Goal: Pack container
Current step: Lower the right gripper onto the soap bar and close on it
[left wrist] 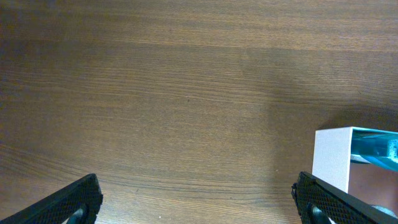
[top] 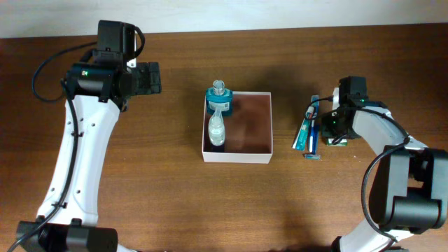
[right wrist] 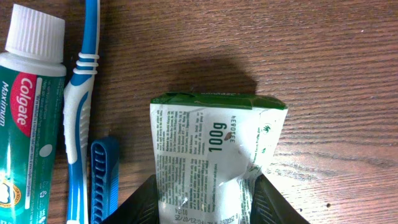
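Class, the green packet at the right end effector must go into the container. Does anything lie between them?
Yes: the toothpaste tube, toothbrush and blue razor lie between the green packet and the container.

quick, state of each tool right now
left tool: open, holding nothing
right tool: part open around the packet

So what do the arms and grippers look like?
The left arm and right arm have white links and black joint blocks, with black cables looping off. A green light glows on the left one. Its fingers are black and gridded.
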You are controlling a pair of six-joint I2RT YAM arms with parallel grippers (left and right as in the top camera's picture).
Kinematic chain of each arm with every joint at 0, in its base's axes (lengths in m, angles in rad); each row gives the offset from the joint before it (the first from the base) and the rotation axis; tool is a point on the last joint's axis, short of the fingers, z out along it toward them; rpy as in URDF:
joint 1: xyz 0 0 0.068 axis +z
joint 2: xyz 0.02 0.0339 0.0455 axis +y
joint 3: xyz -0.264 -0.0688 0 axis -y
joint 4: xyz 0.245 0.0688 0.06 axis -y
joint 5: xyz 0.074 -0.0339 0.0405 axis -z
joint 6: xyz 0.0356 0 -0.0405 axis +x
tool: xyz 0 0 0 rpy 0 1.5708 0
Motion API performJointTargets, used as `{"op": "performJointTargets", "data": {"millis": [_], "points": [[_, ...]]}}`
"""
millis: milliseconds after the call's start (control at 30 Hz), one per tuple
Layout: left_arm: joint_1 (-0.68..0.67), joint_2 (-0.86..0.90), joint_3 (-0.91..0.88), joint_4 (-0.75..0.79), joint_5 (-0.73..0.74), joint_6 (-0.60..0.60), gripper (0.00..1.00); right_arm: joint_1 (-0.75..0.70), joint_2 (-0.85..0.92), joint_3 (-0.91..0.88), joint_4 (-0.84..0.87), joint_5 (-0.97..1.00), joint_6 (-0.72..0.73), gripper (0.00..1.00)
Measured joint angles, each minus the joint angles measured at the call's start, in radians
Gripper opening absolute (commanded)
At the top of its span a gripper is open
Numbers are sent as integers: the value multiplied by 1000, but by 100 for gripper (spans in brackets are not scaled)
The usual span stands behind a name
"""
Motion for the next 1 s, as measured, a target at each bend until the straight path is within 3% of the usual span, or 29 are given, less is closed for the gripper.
{"op": "performJointTargets", "data": {"millis": [567,767,1000], "points": [[0,0,0,0,0,0,99,0,0,0,-1,0,-3,37],[0,0,0,0,0,0,99,0,0,2,-8,0,-5,28],[0,0,0,0,0,0,99,0,0,7,-19,0,-3,26]]}}
